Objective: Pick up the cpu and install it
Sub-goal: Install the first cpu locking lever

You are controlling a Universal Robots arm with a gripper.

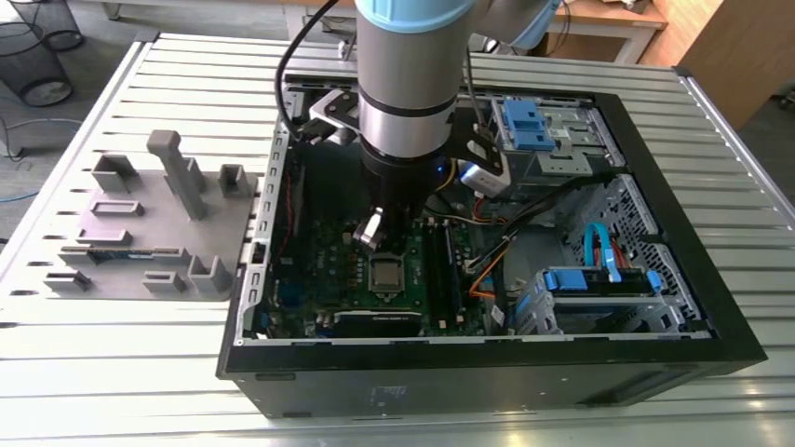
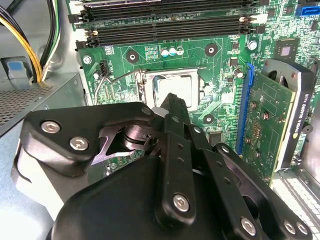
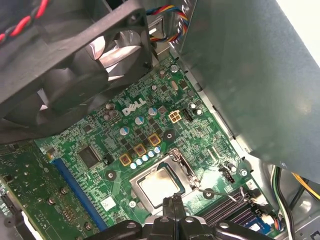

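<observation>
Gripper (image 3: 173,201) hangs with its jaws closed together on nothing, tips just above the cpu (image 3: 159,183), which lies flat in the socket (image 3: 184,167) of the green motherboard (image 3: 70,142) inside the open computer case (image 1: 497,363).

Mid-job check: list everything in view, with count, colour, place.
Small flat silver square cpu: one, silver, in motherboard socket.
Green motherboard: one, green, inside the case.
Black memory slots: at least two, black, beside the socket.
Black cooling fan: one, black, over the motherboard.
Open black computer case: one, black, on slatted table.
Grey holder tray: one, grey, exterior view's left of the case.
Arm: one, grey and blue, entering the case.
Pincer: one, black, shut, close above the cpu.
</observation>
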